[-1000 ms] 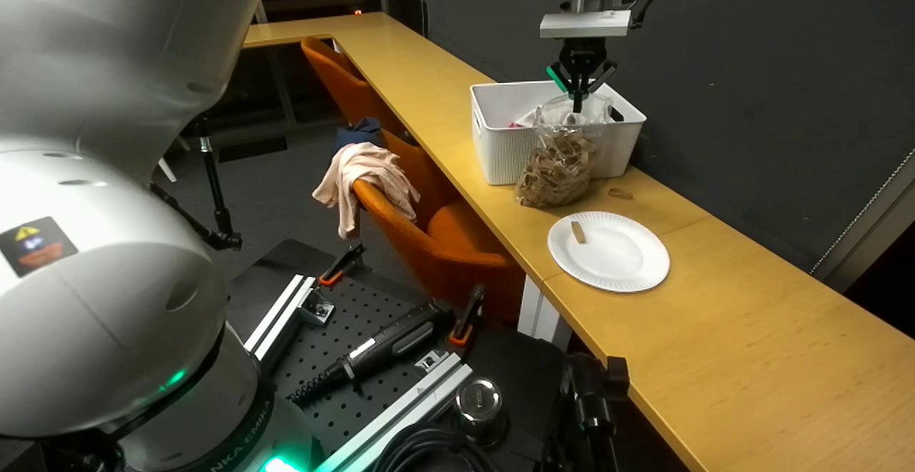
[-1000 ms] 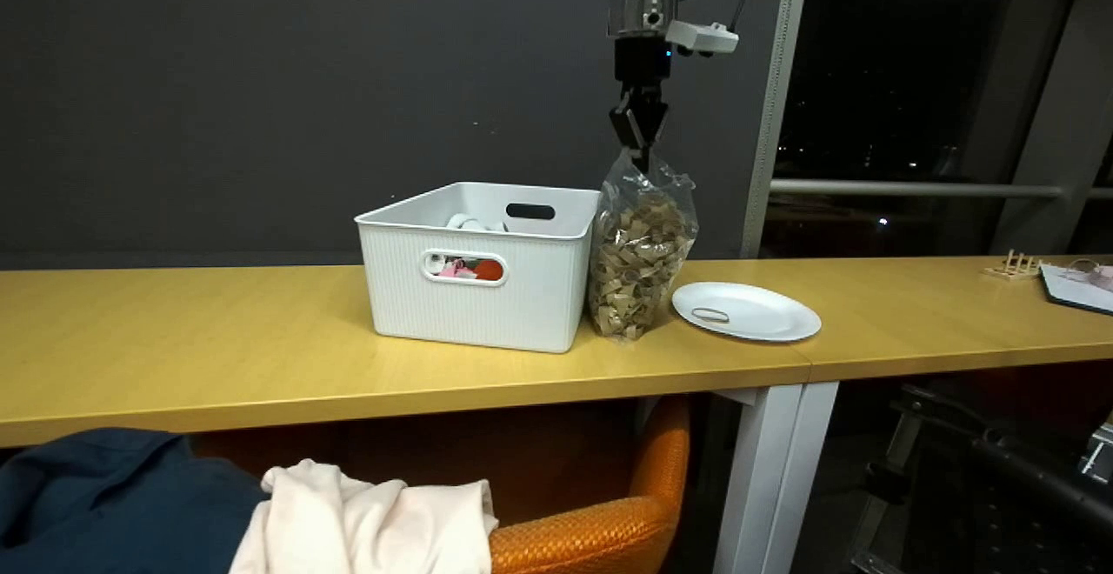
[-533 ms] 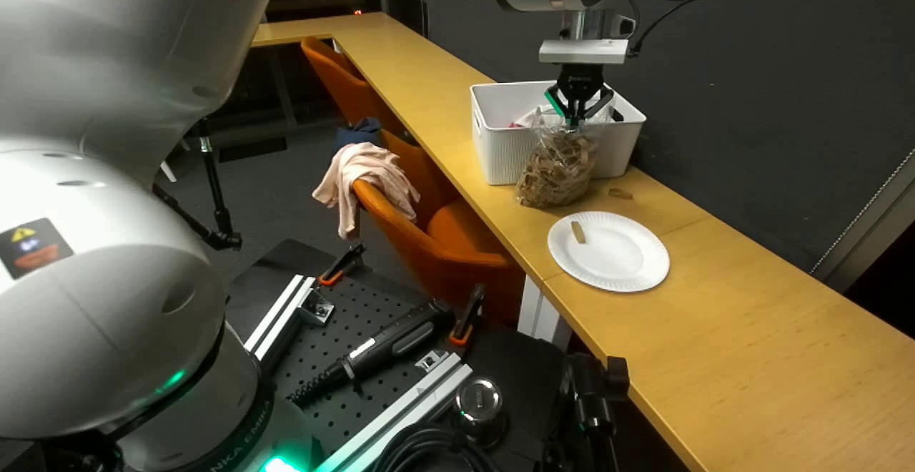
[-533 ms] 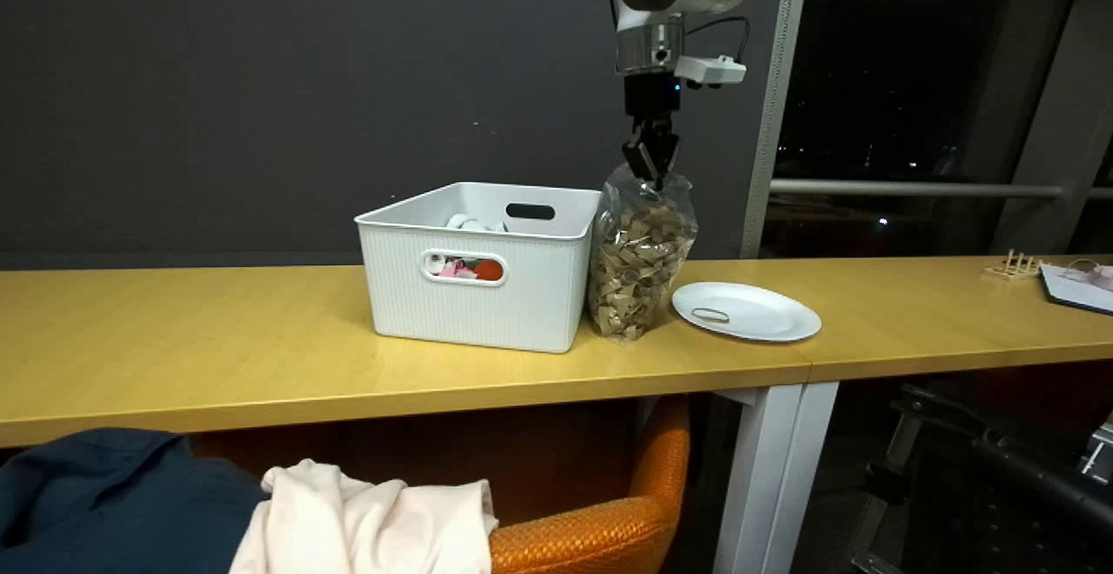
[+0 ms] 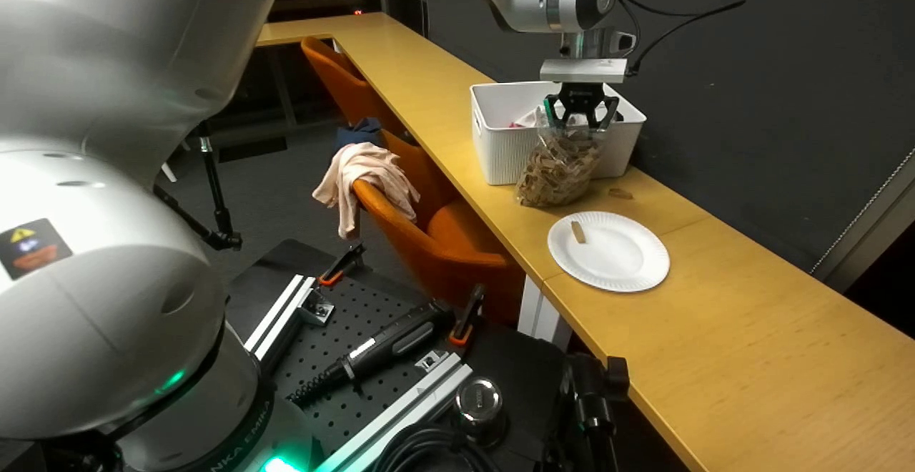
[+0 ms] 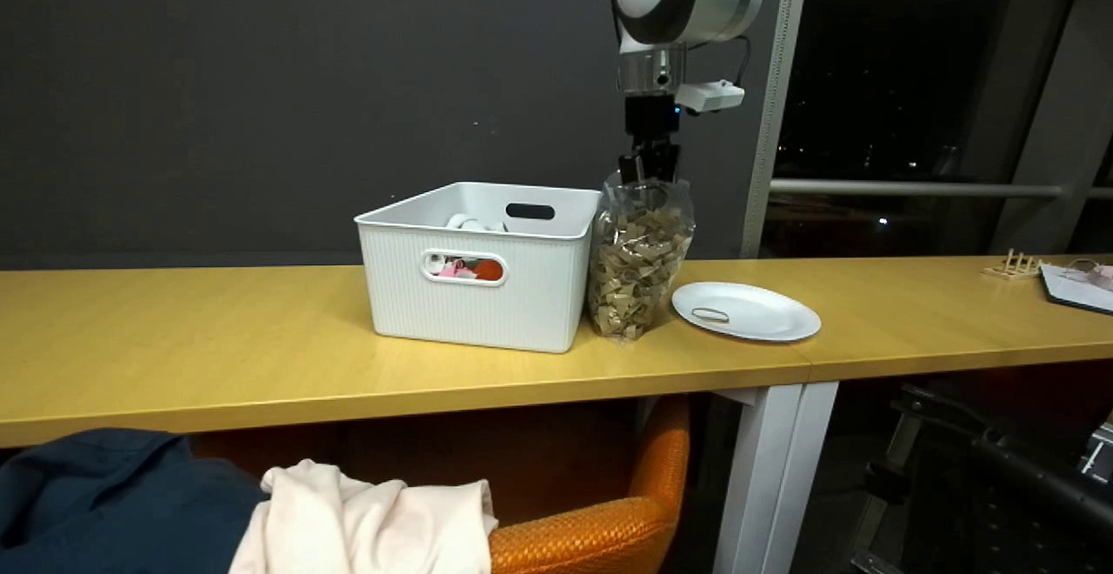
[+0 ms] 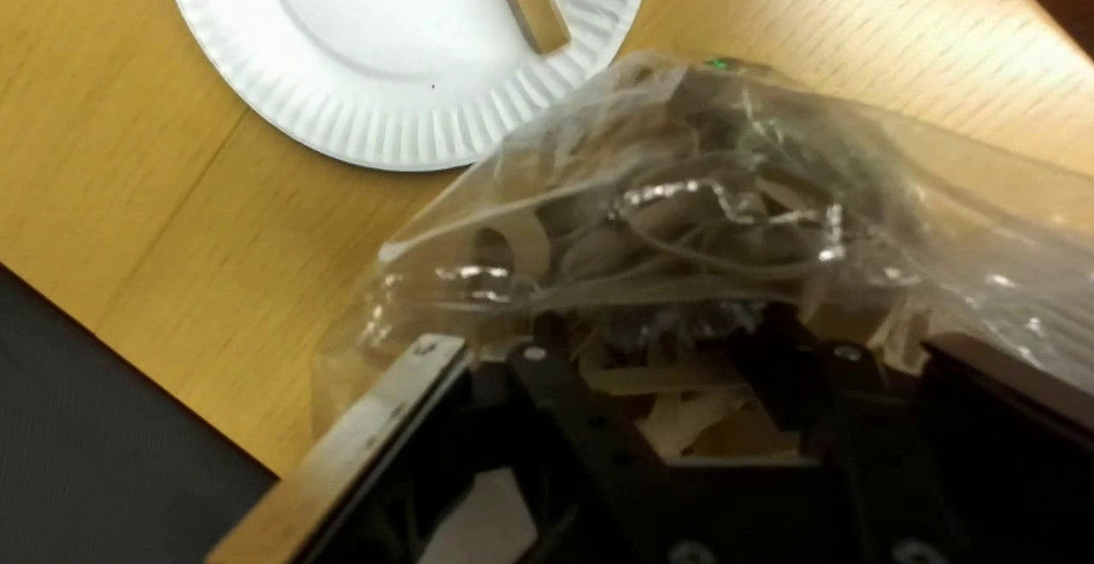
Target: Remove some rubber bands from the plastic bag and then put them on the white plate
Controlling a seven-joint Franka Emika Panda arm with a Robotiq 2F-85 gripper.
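The clear plastic bag (image 6: 678, 204) stands upright on the table, filled with brown rubber bands (image 6: 639, 270). Pointing down into its mouth is my gripper (image 5: 576, 127), its fingers spread apart; through the film in an exterior view the tips appear just above the bands. In the wrist view crumpled plastic (image 7: 649, 231) surrounds the gripper (image 7: 658, 329), and loose bands show in the gap between the fingers, not gripped. The white plate (image 5: 622, 264) lies beside the bag with a single rubber band (image 7: 534, 4) on it. Another band (image 5: 620, 194) rests on the table near the plate.
A white bin (image 6: 474, 304) holding assorted items stands right against the bag. A dark wall (image 5: 750, 100) runs behind the table. Orange chairs (image 5: 457, 257), draped with clothes (image 5: 368, 175), stand along the table's front edge.
My gripper has come down into the bag's mouth. Its fingers, together a second ago, have spread apart, and the top of the bag has widened around them. Plate and bin are unmoved.
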